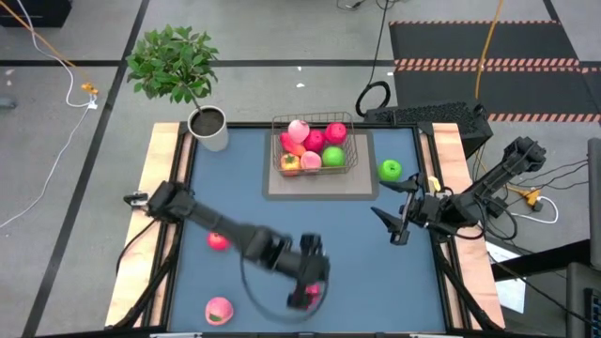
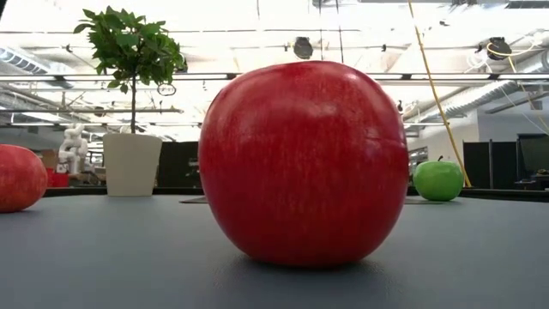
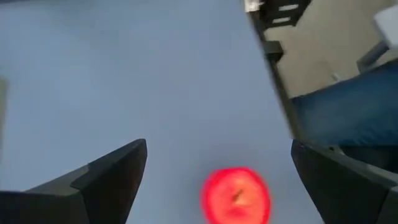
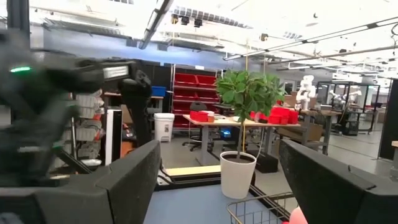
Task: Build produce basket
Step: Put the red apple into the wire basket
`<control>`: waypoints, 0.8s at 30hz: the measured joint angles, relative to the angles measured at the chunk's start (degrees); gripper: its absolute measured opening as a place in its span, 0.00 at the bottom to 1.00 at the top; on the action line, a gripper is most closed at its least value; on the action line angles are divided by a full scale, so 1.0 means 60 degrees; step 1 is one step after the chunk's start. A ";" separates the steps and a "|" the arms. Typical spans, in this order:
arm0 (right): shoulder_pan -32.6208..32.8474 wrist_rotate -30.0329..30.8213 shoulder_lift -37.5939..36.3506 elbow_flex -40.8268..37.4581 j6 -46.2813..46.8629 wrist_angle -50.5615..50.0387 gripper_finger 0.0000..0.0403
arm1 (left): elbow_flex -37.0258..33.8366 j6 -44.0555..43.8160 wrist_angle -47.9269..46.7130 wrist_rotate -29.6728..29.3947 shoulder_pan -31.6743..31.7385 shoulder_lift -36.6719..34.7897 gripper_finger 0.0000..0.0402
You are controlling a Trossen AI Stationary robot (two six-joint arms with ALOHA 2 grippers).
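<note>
The wire basket [image 1: 315, 155] stands on a grey mat at the table's far middle and holds several red, pink, green and orange fruits. Its rim also shows in the right wrist view [image 4: 258, 208]. A red apple [image 3: 236, 194] rests on the table near the front edge and fills the low view [image 2: 302, 163]. My left gripper [image 1: 305, 293] hangs open above it [image 3: 219, 146], one finger on either side, not touching. Other fruits lie loose: a green apple [image 1: 391, 170], a red apple [image 1: 218, 241], a pink peach [image 1: 219, 310]. My right gripper [image 1: 394, 225] is open and empty [image 4: 219, 146] at the right.
A potted plant [image 1: 208, 127] stands at the table's far left corner. The table's near edge lies close to my left gripper. Open blue tabletop lies between the basket and the near fruits. A person's leg in jeans [image 3: 348, 112] shows beyond the table edge.
</note>
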 joint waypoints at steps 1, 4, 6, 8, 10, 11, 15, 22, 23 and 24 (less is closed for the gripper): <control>0.0000 -0.0001 -0.0003 0.0000 0.0002 0.0012 0.79 | 0.0004 -0.0047 0.0059 -0.0260 -0.0270 0.0071 0.99; -0.0001 -0.0008 0.0000 0.0000 0.0007 0.0147 0.79 | -0.0004 -0.0362 0.0161 -0.1086 -0.0880 0.0482 0.99; 0.0000 -0.0026 0.0018 0.0000 0.0007 0.0250 0.79 | -0.0004 -0.0619 0.0238 -0.1527 -0.1153 0.0732 0.99; 0.0000 -0.0037 0.0022 -0.0001 0.0038 0.0302 0.79 | -0.0004 -0.0838 0.0226 -0.1702 -0.1318 0.0969 0.99; 0.0000 -0.0045 0.0022 -0.0003 0.0036 0.0301 0.79 | -0.0004 -0.1039 0.0101 -0.1716 -0.1397 0.1178 0.99; 0.0000 -0.0045 0.0022 0.0000 0.0036 0.0301 0.79 | -0.0004 -0.1133 0.0019 -0.1706 -0.1411 0.1310 0.99; 0.0000 -0.0045 0.0026 0.0000 0.0013 0.0297 0.79 | -0.0011 -0.1327 -0.0344 -0.1663 -0.1388 0.1596 0.99; 0.0000 -0.0045 0.0030 0.0000 -0.0060 0.0294 0.79 | -0.0007 -0.1732 -0.0696 -0.0629 -0.1045 0.2043 0.99; 0.0000 -0.0045 0.0030 0.0000 -0.0066 0.0294 0.79 | -0.0007 -0.1758 -0.0673 -0.0468 -0.0981 0.2095 0.99; 0.0000 -0.0045 0.0030 0.0000 -0.0069 0.0294 0.79 | -0.0007 -0.1757 -0.0673 -0.0444 -0.0946 0.2133 0.99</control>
